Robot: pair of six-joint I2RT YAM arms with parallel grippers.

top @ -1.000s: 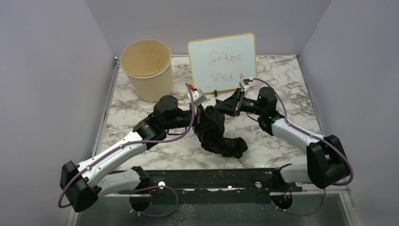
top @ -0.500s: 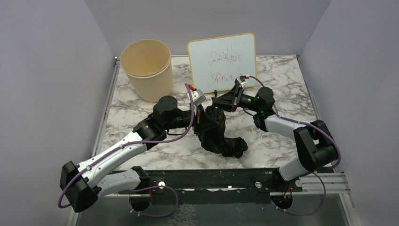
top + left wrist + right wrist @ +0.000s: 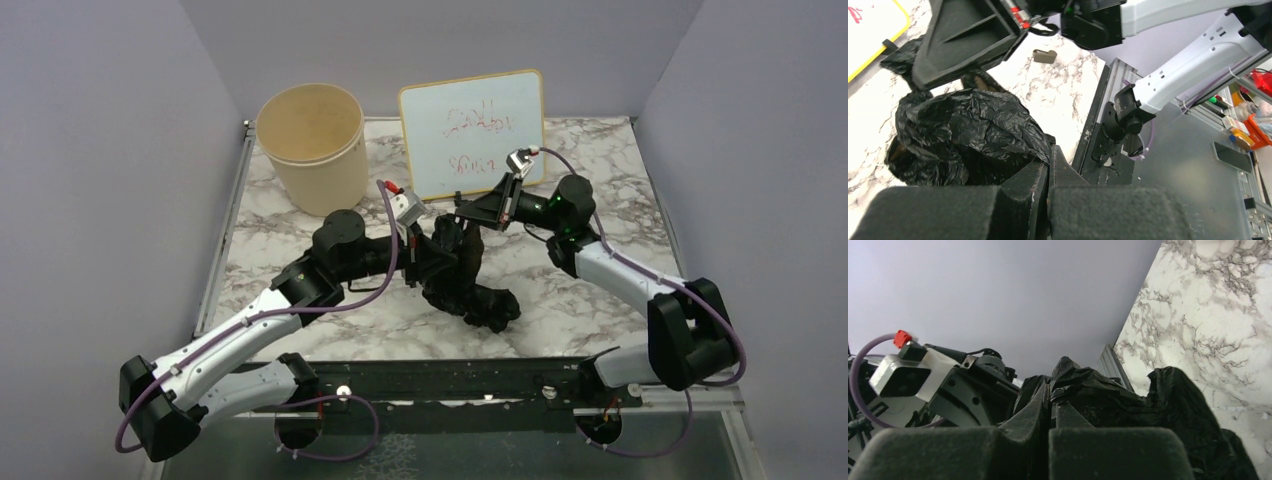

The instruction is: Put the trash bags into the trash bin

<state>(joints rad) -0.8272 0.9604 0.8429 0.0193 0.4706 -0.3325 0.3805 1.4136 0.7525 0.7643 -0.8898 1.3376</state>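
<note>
My left arm has drawn back; left gripper (image 3: 1048, 167) and right gripper (image 3: 1050, 402) both pinch the floppy, slippery trash bags (image 3: 462, 283) at bunched folds.

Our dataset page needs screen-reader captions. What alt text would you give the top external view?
Two robot arms pinch a crumpled black trash bag on a marble table, the left gripper at its left side and the right gripper at its top. A beige trash bin and a whiteboard stand behind.
</note>
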